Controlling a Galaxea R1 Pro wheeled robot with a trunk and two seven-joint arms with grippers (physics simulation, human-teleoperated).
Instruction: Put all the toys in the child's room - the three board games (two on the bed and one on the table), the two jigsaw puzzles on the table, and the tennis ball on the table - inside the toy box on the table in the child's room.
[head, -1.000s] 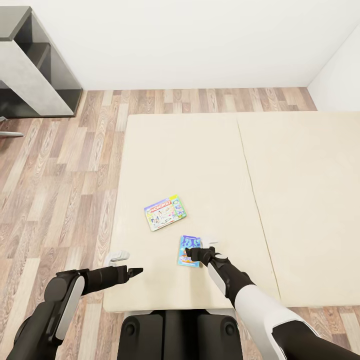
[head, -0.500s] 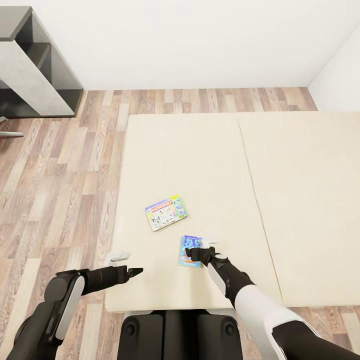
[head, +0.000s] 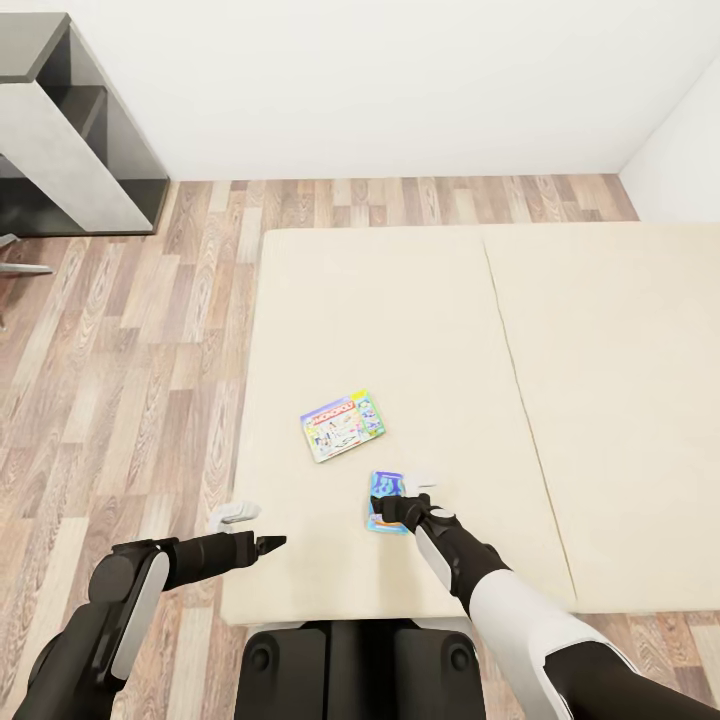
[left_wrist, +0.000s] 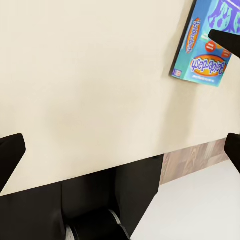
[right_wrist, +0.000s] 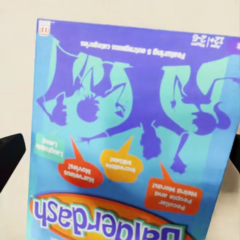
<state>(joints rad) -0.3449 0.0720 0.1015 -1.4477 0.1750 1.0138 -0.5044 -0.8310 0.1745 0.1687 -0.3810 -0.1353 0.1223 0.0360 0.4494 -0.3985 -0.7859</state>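
Two board games lie on the cream bed (head: 420, 310). The yellow-green lettered one (head: 343, 426) sits flat near the bed's left part. The blue cartoon one (head: 386, 501) (right_wrist: 130, 135) (left_wrist: 202, 47) lies nearer me, directly under my right gripper (head: 395, 510) (right_wrist: 122, 155). That gripper is open, with a dark fingertip (right_wrist: 10, 155) showing off each side of the box. My left gripper (head: 272, 543) (left_wrist: 122, 150) hovers open over bare mattress near the bed's front left corner, apart from both boxes.
Wood-plank floor (head: 120, 380) runs along the bed's left side and behind it, up to the white wall. A grey shelf unit (head: 60, 140) stands at the far left, with a thin metal leg (head: 20, 268) beside it. My dark base (head: 350, 660) meets the bed's front edge.
The whole picture has shifted: bed and both boxes sit slightly further right, so the camera moved. My arms hold the same pose, and the blue box lies more squarely under the right gripper.
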